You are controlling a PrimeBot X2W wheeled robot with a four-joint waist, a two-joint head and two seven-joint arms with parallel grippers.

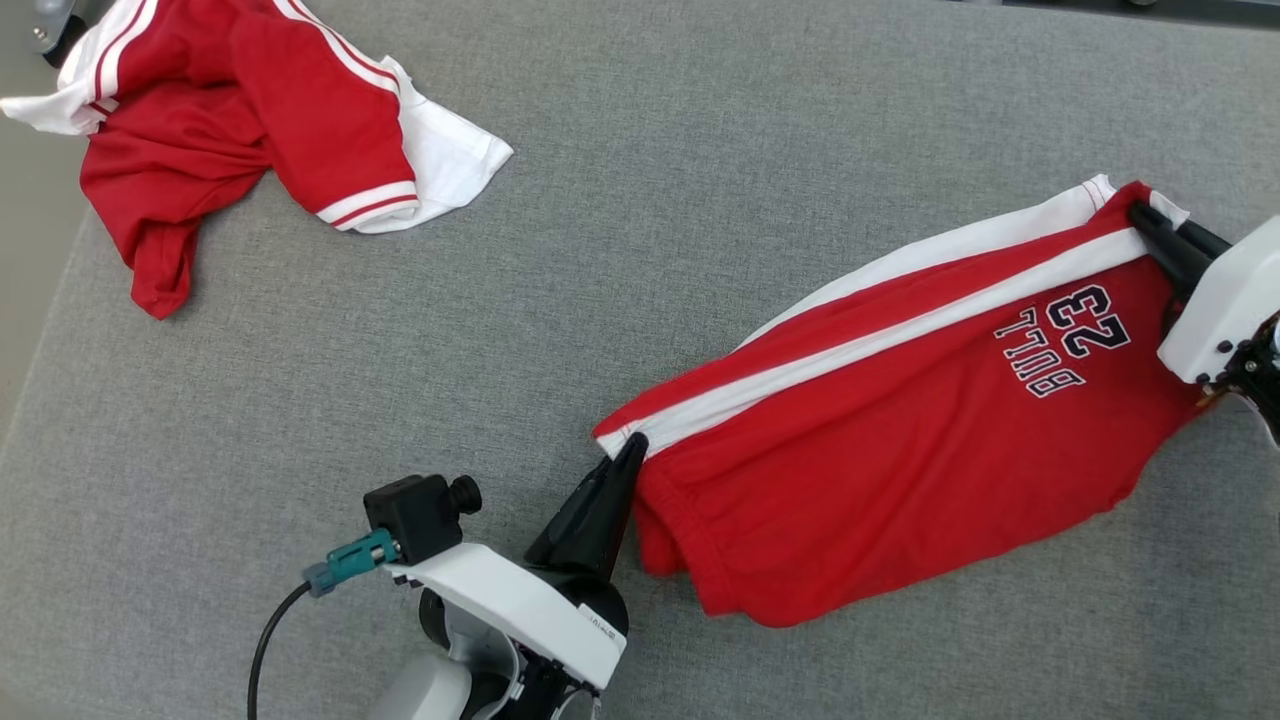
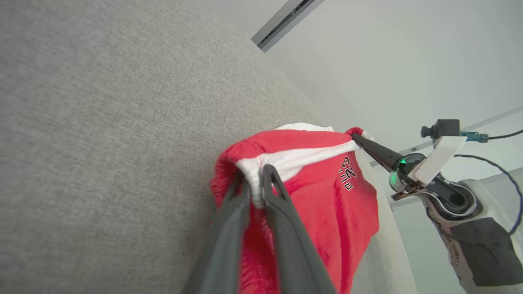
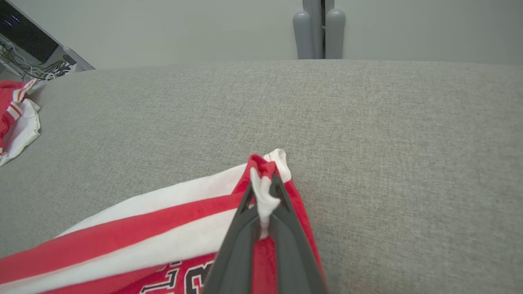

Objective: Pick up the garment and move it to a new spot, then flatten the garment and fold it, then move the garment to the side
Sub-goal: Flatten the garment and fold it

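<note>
The garment (image 1: 880, 450) is a pair of red shorts with white side stripes and a dark "23" print. It hangs stretched between my two grippers, sagging onto the grey table (image 1: 640, 250). My left gripper (image 1: 632, 450) is shut on the waistband corner at the garment's left end, and the left wrist view shows white cloth pinched between its fingers (image 2: 255, 175). Over at the upper right corner, my right gripper (image 1: 1140, 215) is shut on the garment (image 3: 122, 237), with bunched hem squeezed at its tips (image 3: 263, 183). The right gripper (image 2: 354, 136) also shows beyond the garment (image 2: 327, 196).
A second red-and-white garment (image 1: 230, 110) lies crumpled at the table's far left corner, seen also in the right wrist view (image 3: 16, 114). The table's left edge (image 1: 30, 350) runs close by it. A grey post (image 3: 318, 28) stands behind the far edge.
</note>
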